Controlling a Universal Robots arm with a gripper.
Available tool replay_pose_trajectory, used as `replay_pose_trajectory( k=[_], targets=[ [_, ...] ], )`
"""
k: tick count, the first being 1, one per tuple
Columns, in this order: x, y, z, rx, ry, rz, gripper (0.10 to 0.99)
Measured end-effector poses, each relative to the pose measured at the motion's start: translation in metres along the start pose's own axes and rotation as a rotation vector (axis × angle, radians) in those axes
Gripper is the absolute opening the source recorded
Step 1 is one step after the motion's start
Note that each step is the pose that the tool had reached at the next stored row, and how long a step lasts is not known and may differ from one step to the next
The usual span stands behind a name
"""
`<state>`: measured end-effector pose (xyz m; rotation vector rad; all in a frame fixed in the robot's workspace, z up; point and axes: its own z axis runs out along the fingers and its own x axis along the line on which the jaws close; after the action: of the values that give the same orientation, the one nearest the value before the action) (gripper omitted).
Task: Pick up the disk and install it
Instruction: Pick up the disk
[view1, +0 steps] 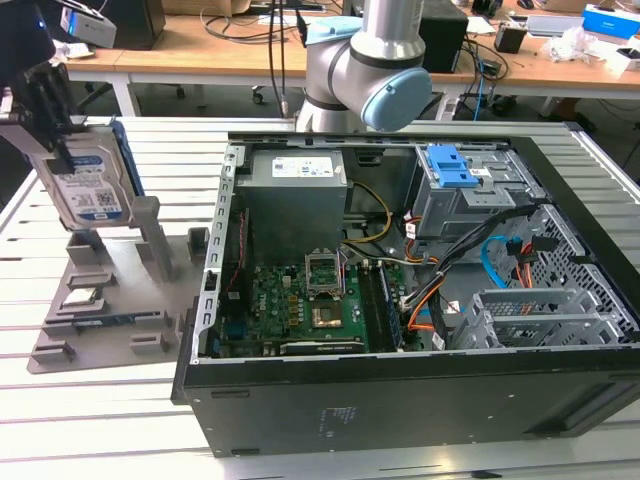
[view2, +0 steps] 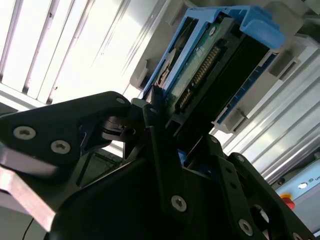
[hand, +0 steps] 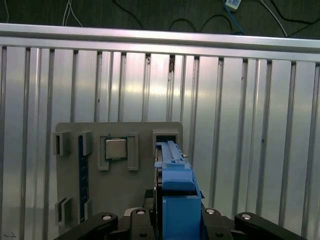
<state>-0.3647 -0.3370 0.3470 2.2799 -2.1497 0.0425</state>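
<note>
Exterior view: grips the disk (view1: 92, 195) upright in the gripper (view1: 55, 130), just over the gray holder (view1: 100, 310), well away from the open computer case (view1: 400, 400) holding board (view1: 300, 300), cables (view1: 470, 250), cages (view1: 540, 320). Second wrist view: pinches its edge. First wrist view: hangs near the holder's chip (hand: 116, 148). Seemingly pickup stage, not installed; calls for squaring up to the cages.
</note>
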Motion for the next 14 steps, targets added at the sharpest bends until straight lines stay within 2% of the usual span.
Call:
replay_pose_trajectory(
  k=[7,14],
  targets=[
    [0.0002,-0.0002,-0.011,0.0,0.0,0.0,0.365],
    [0.0006,-0.0004,-0.0276,0.0,0.0,0.0,0.365]
  ],
)
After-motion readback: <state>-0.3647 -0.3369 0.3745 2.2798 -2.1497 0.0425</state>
